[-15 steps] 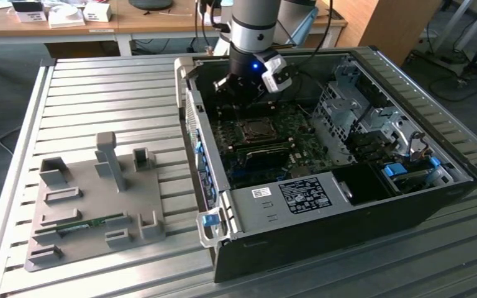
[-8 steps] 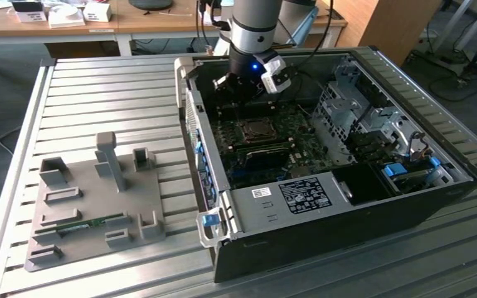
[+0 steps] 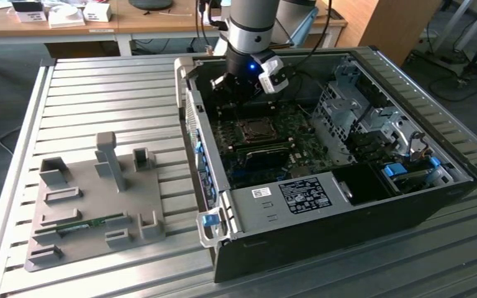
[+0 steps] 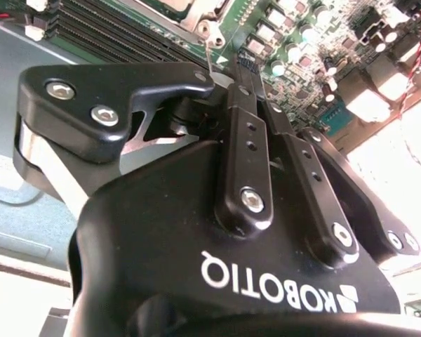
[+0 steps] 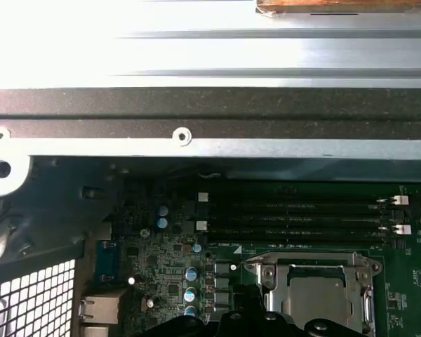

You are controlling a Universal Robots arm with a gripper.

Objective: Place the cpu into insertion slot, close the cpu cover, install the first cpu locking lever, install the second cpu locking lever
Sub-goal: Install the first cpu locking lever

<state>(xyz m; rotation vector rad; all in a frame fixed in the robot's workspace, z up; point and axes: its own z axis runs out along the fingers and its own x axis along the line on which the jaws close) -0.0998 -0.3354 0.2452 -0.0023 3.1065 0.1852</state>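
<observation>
Cpu (image 5: pixel 316 300) sits in the insertion slot (image 3: pixel 255 131), near the middle of the exterior view, with the cpu cover (image 5: pixel 305 269) lying flat around its grey top. The gripper (image 3: pixel 231 87) hangs above the slot, upper middle of that frame. Its fingers (image 4: pixel 161 81) are drawn nearly together beside a thin metal wire (image 4: pixel 208 55).

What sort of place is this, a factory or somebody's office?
Probably a robotics lab or test workshop: a robot arm reaches into an open computer case lying on a ribbed metal table, with wooden office desks behind.
</observation>
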